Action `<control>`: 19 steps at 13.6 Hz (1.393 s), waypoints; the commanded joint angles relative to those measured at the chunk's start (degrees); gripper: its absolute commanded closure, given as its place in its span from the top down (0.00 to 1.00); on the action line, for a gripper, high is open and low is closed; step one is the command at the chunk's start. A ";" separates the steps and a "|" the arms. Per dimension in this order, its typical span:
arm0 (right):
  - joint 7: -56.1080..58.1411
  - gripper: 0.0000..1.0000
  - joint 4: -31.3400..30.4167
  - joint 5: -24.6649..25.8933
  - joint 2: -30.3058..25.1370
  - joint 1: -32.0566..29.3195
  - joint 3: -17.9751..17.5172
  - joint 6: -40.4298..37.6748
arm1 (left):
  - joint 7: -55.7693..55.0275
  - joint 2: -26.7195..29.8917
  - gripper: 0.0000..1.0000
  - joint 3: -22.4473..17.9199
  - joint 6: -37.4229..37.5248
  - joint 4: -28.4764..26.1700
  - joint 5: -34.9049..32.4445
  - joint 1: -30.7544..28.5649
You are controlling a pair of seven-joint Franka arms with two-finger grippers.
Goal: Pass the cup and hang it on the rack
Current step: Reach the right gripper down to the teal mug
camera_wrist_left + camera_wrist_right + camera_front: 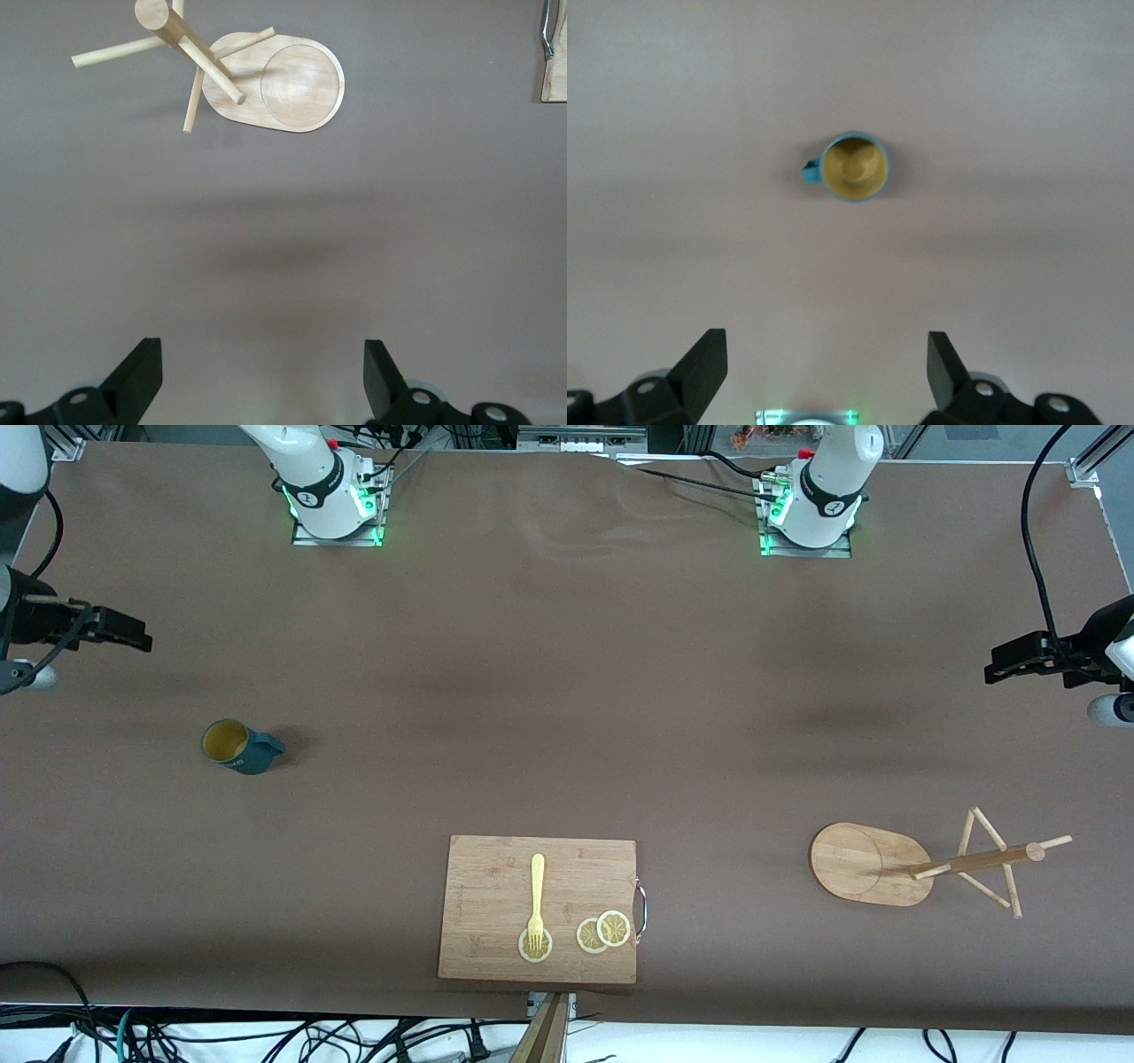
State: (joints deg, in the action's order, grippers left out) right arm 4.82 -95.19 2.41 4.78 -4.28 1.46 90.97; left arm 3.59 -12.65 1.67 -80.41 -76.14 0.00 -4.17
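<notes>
The cup (237, 746), dark teal with a yellow-ochre inside, stands upright on the brown table toward the right arm's end; it also shows in the right wrist view (855, 167), its handle sideways. The rack (870, 864) stands upright toward the left arm's end, with an oval base, central pole (974, 859) and bare pegs; it also shows in the left wrist view (283, 84). My right gripper (133, 638) is open and empty, high over the table's edge at the right arm's end. My left gripper (999, 668) is open and empty, high over the left arm's end.
A bamboo cutting board (496, 877) lies near the front edge at the middle, carrying a yellow fork (537, 895) and lemon slices (604, 932). Its metal handle (641, 908) faces the rack. Cables hang below the front edge. Both arm bases stand along the table's back edge.
</notes>
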 commanded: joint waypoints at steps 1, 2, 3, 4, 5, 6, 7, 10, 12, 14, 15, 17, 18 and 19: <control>0.72 1.00 -6.21 0.84 -0.04 -0.46 0.90 9.52 | -0.25 -0.80 1.00 -0.09 0.25 1.69 0.79 -0.05; 1.59 1.00 -10.07 0.84 -0.04 -0.55 1.17 15.40 | -0.25 -0.80 1.00 -0.09 0.25 1.69 0.79 -0.05; 4.56 1.00 -13.67 0.66 -0.04 -0.55 1.26 21.21 | -0.25 -0.80 1.00 -0.09 0.25 1.69 0.79 -0.05; 6.59 1.00 -16.41 0.58 -0.04 -0.55 1.61 25.27 | -0.25 -0.80 1.00 -0.09 0.25 1.69 0.79 -0.05; 7.74 1.00 -18.96 0.31 0.05 -0.55 1.70 28.61 | -0.25 -0.80 1.00 -0.09 0.25 1.69 0.79 -0.05; 8.80 1.00 -21.25 0.31 0.22 -0.64 2.05 32.21 | -0.25 -0.80 1.00 -0.09 0.25 1.69 0.79 -0.05; 9.94 1.00 -23.36 0.22 1.18 -0.64 2.40 35.47 | -0.25 -0.80 1.00 -0.09 0.25 1.69 0.79 0.04; 10.47 1.00 -23.64 -0.21 5.31 -0.90 2.66 37.51 | -0.25 -0.80 1.00 -0.09 0.25 1.69 0.79 0.04; 10.56 1.00 -23.82 -0.22 7.16 -0.90 2.67 38.75 | -0.25 -0.80 1.00 -0.09 0.25 1.69 0.79 -0.05; 10.56 1.00 -23.82 -0.57 9.00 -0.99 2.67 40.42 | -0.25 -0.80 1.00 -0.09 0.25 1.69 0.79 -0.05; 10.74 1.00 -23.90 -0.57 9.80 -0.99 2.75 40.42 | -0.25 -0.80 1.00 -0.09 0.25 1.69 0.79 -0.05; 13.80 1.00 -24.26 -0.57 11.38 -1.95 3.45 41.56 | -0.25 -0.80 1.00 -0.09 0.25 1.69 0.79 -0.05; 15.21 1.00 -24.26 -0.57 12.00 -2.30 3.46 43.39 | -0.25 -0.80 1.00 -0.09 0.25 1.69 0.79 -0.05; 15.31 0.98 -24.26 -0.57 12.96 -2.31 3.46 44.98 | -0.25 -0.80 1.00 -0.09 0.25 1.69 0.79 -0.05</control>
State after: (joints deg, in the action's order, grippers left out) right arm 17.47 -119.04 2.41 16.65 -5.46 5.07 132.96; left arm 3.59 -12.68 1.66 -80.41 -76.12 0.00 -4.19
